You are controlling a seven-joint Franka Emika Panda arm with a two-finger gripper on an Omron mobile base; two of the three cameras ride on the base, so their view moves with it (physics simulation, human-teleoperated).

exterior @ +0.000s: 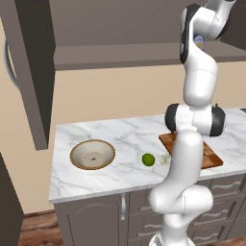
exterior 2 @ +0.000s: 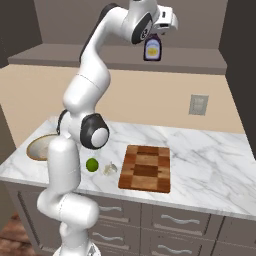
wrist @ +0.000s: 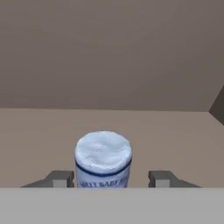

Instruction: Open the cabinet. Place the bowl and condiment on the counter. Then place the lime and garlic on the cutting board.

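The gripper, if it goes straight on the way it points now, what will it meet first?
Most likely the condiment: its capped top stands between the fingers of the gripper, directly ahead, with gaps on both sides. Beyond it lies the floor of the cabinet, though depth is hard to judge.

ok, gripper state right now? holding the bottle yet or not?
Gripper: jaws apart, one on each side of the small dark-purple bottle with the blue-white cap in the cabinet; gaps show at both fingertips, so no grip yet.

The lime is bright green. The cutting board has brown checks. The counter is white with grey lines.
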